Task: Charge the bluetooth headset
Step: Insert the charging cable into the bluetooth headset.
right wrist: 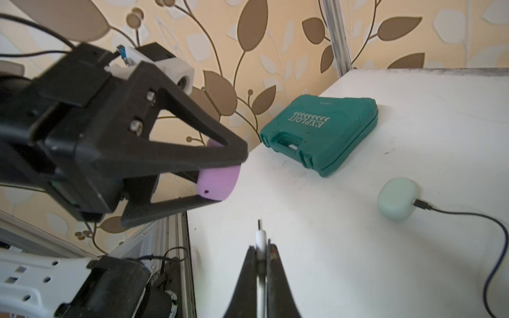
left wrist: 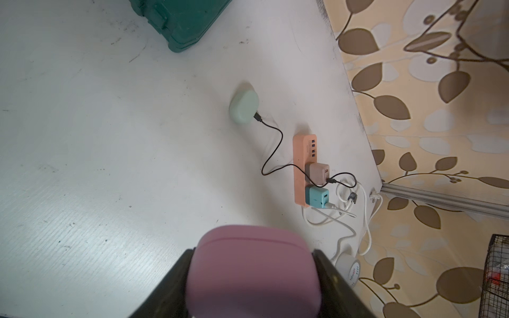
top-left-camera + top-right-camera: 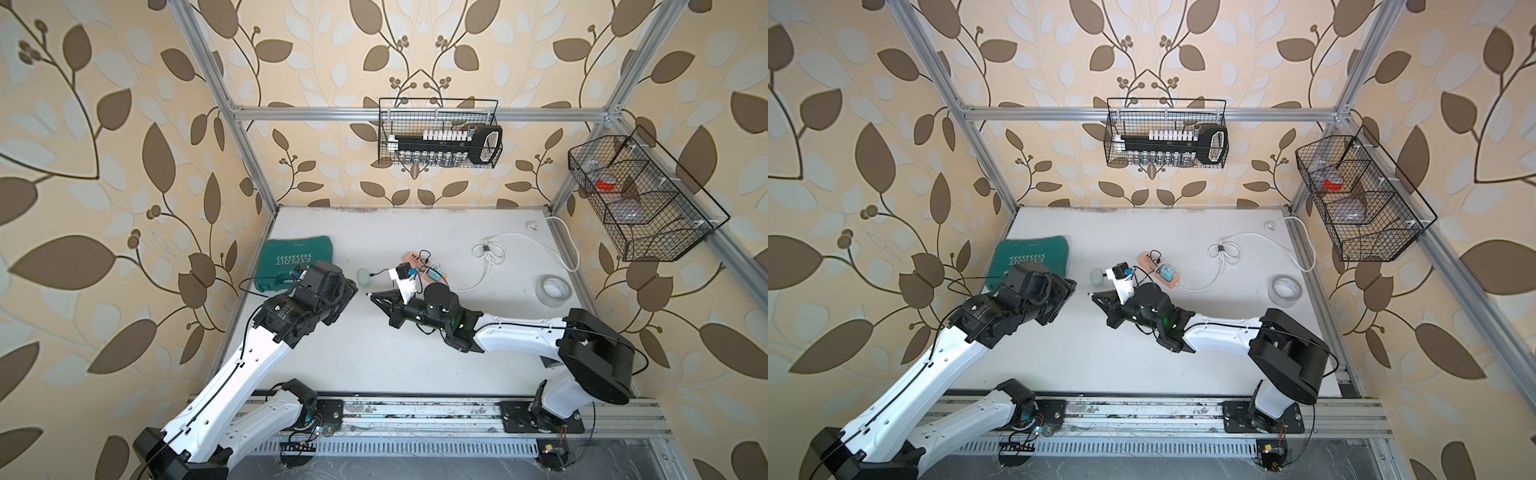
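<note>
Headset case: purple, held off the worktop by the left tool at centre-left, just right of the green toolbox.
Left tool: partly spread, its fingers clamped on the two narrow sides of the case, out near their tips.
Right tool: pressed together on a white plug, whose metal tip points toward the case with a clear gap between them.
Step in hand: probably lining the plug up with the charging port; a small dark hole on the case's end may be that port, but it is too small to be sure.
Risk, missed port: both pieces hang in the air, so a slight offset or tilt would drive the tip into the shell.
Risk, plug pivot: the pinch is narrow on a slim body, so pushing could swing the plug or slide it back between the fingers.
Risk, case slip: the shell looks smooth and rounded, so a push from the right may twist it in the left tool.
Risk, cable drag: the plug's lead cannot be traced. If it runs to the teal adapter on the orange power strip, a taut pull could shift the strip and tug the black cable out of the mint case.
Risk, no power: the strip's white cord seems to end in a loose mains plug at the far right corner; if so, nothing charges.
</note>
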Tool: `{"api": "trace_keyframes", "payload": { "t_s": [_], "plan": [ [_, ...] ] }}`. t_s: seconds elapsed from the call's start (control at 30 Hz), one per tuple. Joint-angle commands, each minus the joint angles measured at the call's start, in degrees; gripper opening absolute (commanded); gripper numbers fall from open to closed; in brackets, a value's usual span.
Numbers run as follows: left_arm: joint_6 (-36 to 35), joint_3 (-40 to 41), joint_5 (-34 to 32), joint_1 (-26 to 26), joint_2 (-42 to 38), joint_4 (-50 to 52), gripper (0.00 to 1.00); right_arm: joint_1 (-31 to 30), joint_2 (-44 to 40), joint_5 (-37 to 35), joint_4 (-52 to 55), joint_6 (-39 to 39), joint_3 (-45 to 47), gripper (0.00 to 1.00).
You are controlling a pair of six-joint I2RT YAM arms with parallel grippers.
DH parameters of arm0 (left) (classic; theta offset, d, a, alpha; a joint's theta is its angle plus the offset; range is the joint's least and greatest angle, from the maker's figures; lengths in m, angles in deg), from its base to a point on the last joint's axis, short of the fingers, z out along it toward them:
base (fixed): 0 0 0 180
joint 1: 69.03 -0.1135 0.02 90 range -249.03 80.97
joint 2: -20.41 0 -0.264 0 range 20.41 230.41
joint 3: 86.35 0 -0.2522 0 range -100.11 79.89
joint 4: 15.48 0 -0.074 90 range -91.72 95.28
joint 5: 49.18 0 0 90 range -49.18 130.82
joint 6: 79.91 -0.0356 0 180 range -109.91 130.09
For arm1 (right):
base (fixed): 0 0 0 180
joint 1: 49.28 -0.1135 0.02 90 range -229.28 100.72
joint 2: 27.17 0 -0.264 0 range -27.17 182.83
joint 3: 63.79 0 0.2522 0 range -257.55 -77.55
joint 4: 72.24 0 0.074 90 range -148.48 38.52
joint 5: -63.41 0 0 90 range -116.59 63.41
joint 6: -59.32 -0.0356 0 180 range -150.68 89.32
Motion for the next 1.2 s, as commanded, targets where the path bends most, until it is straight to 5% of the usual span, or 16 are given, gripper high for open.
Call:
{"api": "trace_keyframes", "payload": {
  "t_s": [0.0, 0.3, 1.17],
  "plan": [
    [-1.26, -0.19, -5.08, 0.83, -0.95, -2.89, 0.27, -0.72, 2.96, 1.38, -5.88, -1.90, -3.33, 0.07],
    [-2.49, 1.54, -5.79, 1.30, -1.97, -7.18, 0.28, -1.69, 9.56, 2.22, -10.91, -4.32, -7.37, 0.07],
    [-2.93, 2.62, -7.09, 1.28, -4.97, -10.94, 0.28, -2.63, 16.88, -1.81, -38.28, -14.07, -1.02, 0.06]
  ]
}}
